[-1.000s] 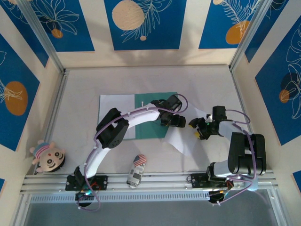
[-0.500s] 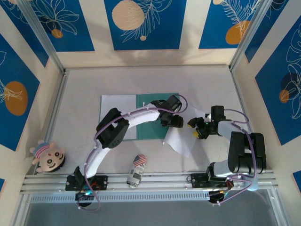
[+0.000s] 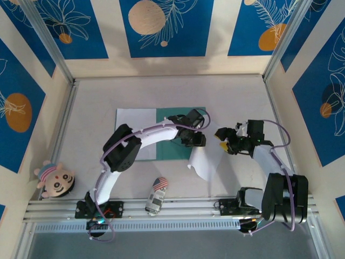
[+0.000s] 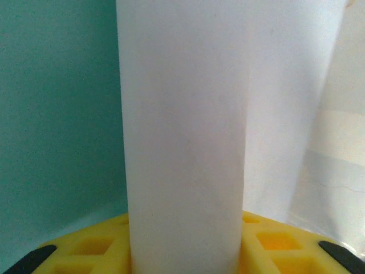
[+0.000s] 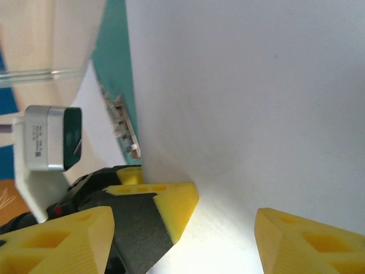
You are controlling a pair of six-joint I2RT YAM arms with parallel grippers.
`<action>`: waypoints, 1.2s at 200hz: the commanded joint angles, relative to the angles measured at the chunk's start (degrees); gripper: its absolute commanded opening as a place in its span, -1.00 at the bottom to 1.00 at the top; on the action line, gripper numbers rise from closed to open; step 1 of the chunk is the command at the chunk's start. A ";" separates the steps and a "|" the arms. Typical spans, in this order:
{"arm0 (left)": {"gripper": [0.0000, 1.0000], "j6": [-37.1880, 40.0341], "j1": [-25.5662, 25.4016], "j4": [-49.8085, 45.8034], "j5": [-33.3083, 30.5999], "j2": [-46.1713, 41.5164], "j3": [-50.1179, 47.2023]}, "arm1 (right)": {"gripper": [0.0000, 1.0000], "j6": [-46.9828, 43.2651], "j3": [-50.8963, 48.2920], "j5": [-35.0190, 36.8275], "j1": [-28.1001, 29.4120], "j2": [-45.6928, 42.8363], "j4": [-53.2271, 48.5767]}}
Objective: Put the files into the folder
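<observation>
Files: first sheet [image 3: 135,121] lies on the folder's [image 3: 170,152] left leaf; second sheet [image 3: 205,162] curls up at its left edge, not yet in. Whether the left gripper [image 3: 197,141] pinches it I cannot tell; the right gripper [image 3: 222,141] stands open.

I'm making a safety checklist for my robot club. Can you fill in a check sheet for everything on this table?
Surface: pale grey table, no spills seen.
Job's things: green folder lies flat; one white sheet lies flat at its left; the second sheet curls up between the grippers, not in the folder yet.
Clutter: toy car and doll near the front edge.
Grippers: left gripper at the curled sheet, grip unclear; right gripper beside it, jaws open.
Cables: purple cables follow both arms, no snag seen.
Surroundings: blue patterned wall panels.
</observation>
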 commanded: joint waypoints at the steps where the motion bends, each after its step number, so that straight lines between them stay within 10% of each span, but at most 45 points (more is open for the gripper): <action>1: -0.24 -1.60 1.16 1.39 1.49 -4.83 -2.01 | 0.38 0.61 -1.75 -10.27 -1.00 -2.51 4.25; 149: -0.31 -4.32 7.46 5.37 6.30 -28.28 -16.68 | 0.54 21.85 -5.18 -29.44 -2.52 -10.61 27.47; 240: -0.31 -2.67 8.65 2.78 10.60 -43.25 -14.62 | 0.70 24.64 -2.06 -15.78 4.76 -26.38 27.12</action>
